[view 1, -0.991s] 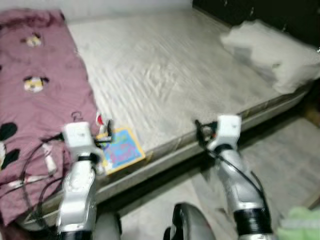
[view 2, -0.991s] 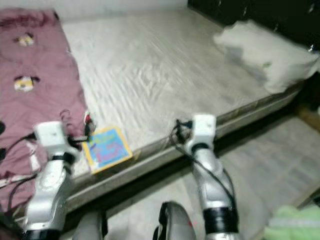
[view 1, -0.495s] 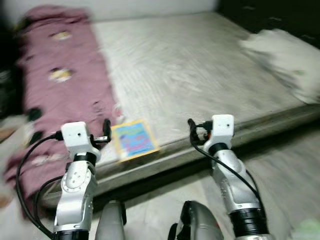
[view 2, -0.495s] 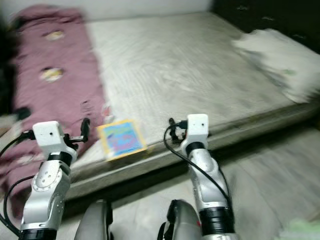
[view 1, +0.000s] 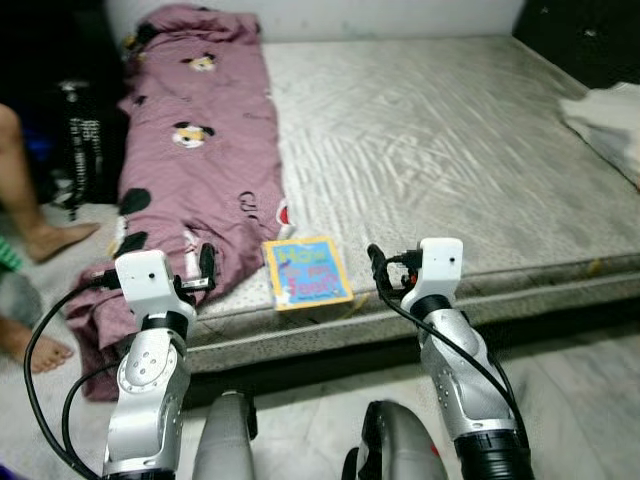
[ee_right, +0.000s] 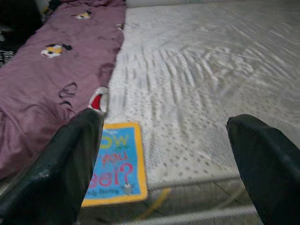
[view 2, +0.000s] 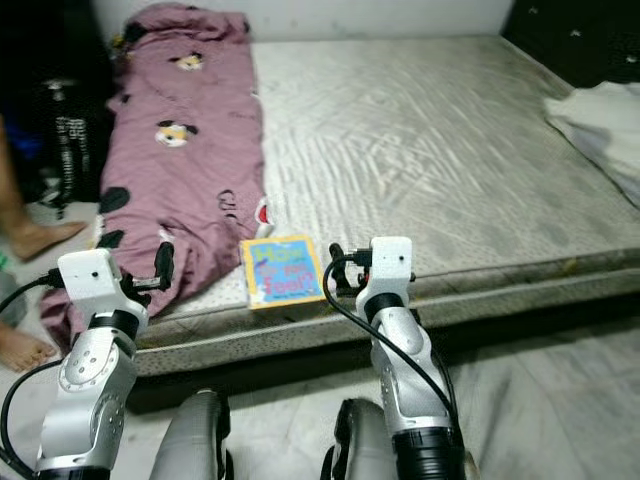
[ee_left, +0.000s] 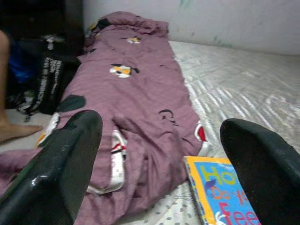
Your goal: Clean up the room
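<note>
Book [view 1: 306,271]: thin, blue cover with yellow border and colourful lettering, lying flat and closed, face up, near the front edge of the mattress [view 1: 450,150]. Its left edge is sitting just beside the blanket [view 1: 195,160].

Blanket: mauve, cartoon-mouse print, lying rumpled in a long strip along the mattress's left side, its near end hanging over the edge toward the floor.

Pale pillow [view 1: 612,118] is resting at the mattress's far right.

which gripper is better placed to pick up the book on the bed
Probably the right gripper: it is open and next to the book. The left gripper, also open, sits over the purple blanket.
</note>
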